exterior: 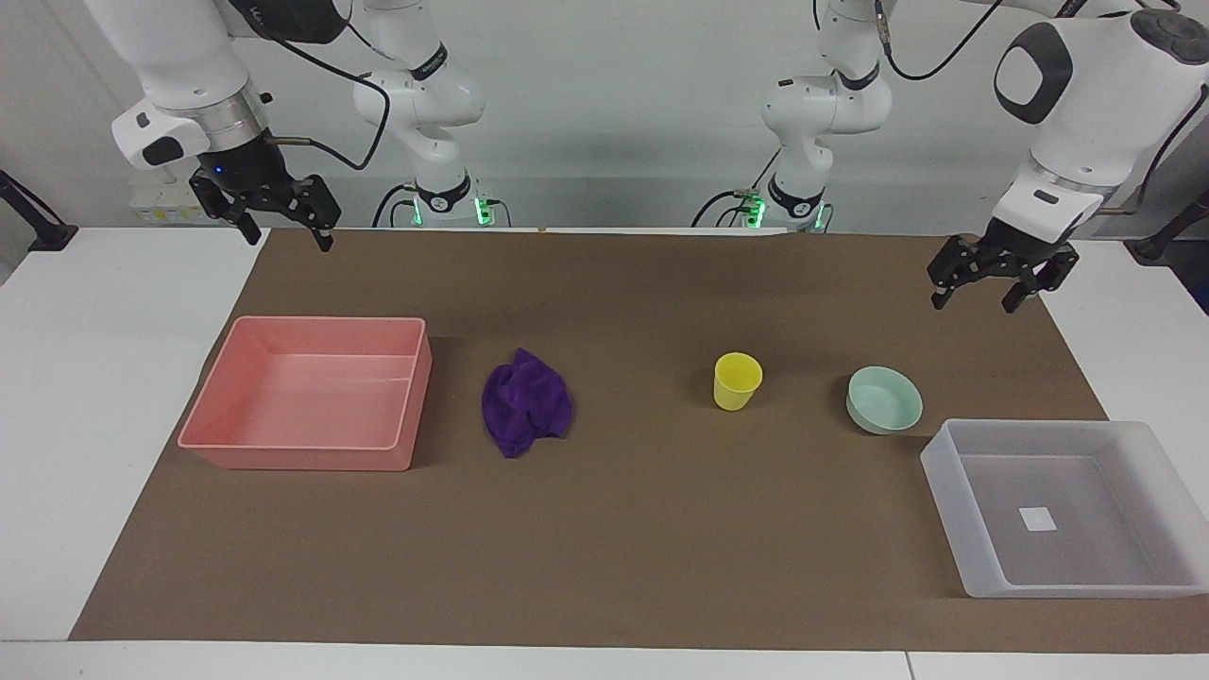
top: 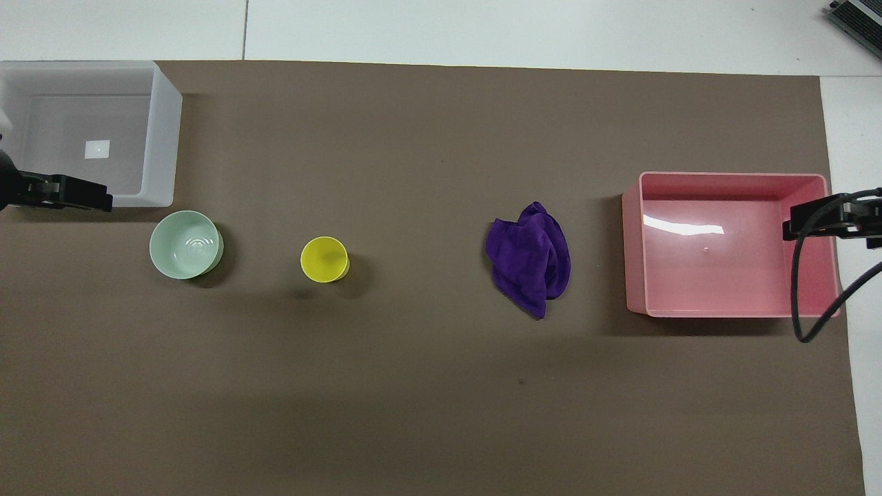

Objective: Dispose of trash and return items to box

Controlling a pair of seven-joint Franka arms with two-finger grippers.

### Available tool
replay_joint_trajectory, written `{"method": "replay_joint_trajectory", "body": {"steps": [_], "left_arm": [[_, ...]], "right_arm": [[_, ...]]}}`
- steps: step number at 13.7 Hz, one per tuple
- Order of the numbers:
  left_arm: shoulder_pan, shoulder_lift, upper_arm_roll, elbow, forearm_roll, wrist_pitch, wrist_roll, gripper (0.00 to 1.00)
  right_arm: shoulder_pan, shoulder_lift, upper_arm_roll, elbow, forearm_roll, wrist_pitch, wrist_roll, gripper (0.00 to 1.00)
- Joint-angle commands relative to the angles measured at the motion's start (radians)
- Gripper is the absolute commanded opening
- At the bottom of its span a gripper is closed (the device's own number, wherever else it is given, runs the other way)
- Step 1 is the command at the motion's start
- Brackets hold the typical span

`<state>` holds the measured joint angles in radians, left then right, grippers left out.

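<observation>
1. Purple cloth (exterior: 526,402) lies crumpled on the brown mat (exterior: 604,529), just beside the pink tray (exterior: 307,394) and not in it.
2. Yellow cup (exterior: 737,381) stands upright between the cloth and the mint bowl (exterior: 884,399).
3. The bowl sits near a corner of the frosted box (exterior: 1063,507), apparently not touching it.
4. The left tool (exterior: 977,295) hangs in the air with its fingers spread and holding nothing, near the bowl and the frosted box at the left arm's end of the worktop (exterior: 90,397).
5. The right tool (exterior: 285,233) hangs spread and holding nothing, over the pink tray at the right arm's end.
</observation>
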<state>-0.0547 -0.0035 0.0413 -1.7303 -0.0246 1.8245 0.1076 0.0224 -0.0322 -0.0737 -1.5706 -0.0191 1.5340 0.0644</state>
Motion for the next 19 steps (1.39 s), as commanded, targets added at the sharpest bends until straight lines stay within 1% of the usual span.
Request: {"method": "replay_joint_trajectory", "body": {"steps": [1, 5, 6, 8, 9, 11, 15, 17, 19], "left_arm": [[0.013, -0.015, -0.008, -0.122, 0.015, 0.128, -0.006, 1.0], [0.035, -0.003, -0.008, -0.286, 0.015, 0.342, -0.002, 1.0], [0.047, 0.013, -0.008, -0.319, 0.015, 0.396, 0.0, 1.0], [0.064, 0.057, -0.008, -0.347, 0.015, 0.479, 0.003, 1.0], [0.082, 0.072, -0.011, -0.36, 0.014, 0.514, 0.007, 1.0], [0.076, 0.091, -0.011, -0.403, 0.014, 0.58, 0.006, 1.0], [0.076, 0.141, -0.012, -0.456, 0.011, 0.671, 0.007, 1.0], [0.073, 0.148, -0.012, -0.472, 0.008, 0.687, 0.006, 1.0], [0.075, 0.163, -0.014, -0.492, 0.006, 0.707, 0.006, 1.0]], "right_arm": [[-0.012, -0.012, 0.008, -0.011, 0.002, -0.011, -0.015, 1.0], [-0.012, -0.012, 0.008, -0.011, 0.002, -0.011, -0.015, 1.0], [-0.012, -0.012, 0.006, -0.011, 0.002, -0.011, -0.015, 1.0], [-0.012, -0.012, 0.008, -0.011, 0.002, -0.011, -0.014, 1.0], [-0.012, -0.012, 0.008, -0.011, 0.002, -0.011, -0.015, 1.0], [-0.012, -0.012, 0.008, -0.011, 0.002, -0.011, -0.015, 1.0], [-0.012, -0.012, 0.008, -0.011, 0.002, -0.012, -0.015, 1.0], [0.001, -0.014, 0.009, -0.011, 0.002, -0.012, -0.015, 1.0], [-0.012, -0.021, 0.008, -0.02, 0.004, -0.014, -0.023, 1.0]]}}
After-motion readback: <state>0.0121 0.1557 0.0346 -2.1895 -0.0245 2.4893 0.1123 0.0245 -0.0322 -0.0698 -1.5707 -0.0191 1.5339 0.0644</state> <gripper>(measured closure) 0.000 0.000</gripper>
